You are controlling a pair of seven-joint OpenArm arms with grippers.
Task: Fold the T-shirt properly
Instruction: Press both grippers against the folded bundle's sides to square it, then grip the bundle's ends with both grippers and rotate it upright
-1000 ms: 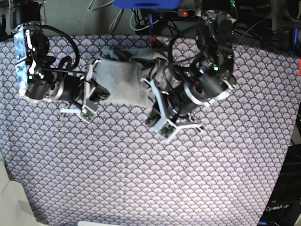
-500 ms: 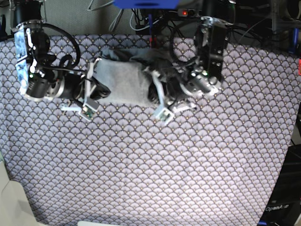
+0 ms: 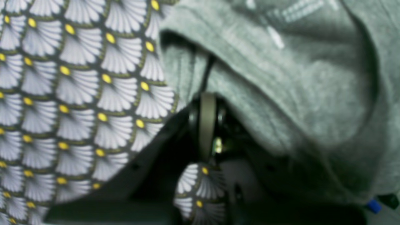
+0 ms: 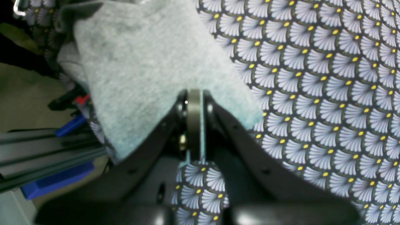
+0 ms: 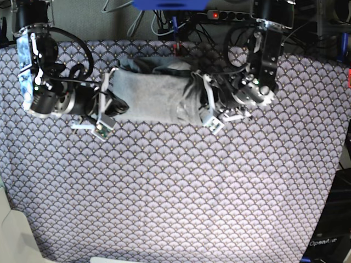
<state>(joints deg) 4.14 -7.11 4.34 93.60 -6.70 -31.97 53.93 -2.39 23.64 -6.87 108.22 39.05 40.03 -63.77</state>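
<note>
Pulled wider, the T-shirt (image 5: pixel 156 96) stretches flat between both jaws.

T-shirt (image 5: pixel 156 96): light heather-grey knit, some white print visible. Bunched into a rough horizontal band near the far edge of the tabletop (image 5: pixel 175 192), not laid flat. Middle section fairly smooth, one flat panel facing up. End toward the left tool (image 5: pixel 204 107) is crumpled, darker folds stacked at the tool's tips. Opposite end is a clean straight edge with a corner, pinched in the right tool (image 5: pixel 108 97). Far edge rumpled, small ridges. Sleeves and collar can't be made out.
</note>
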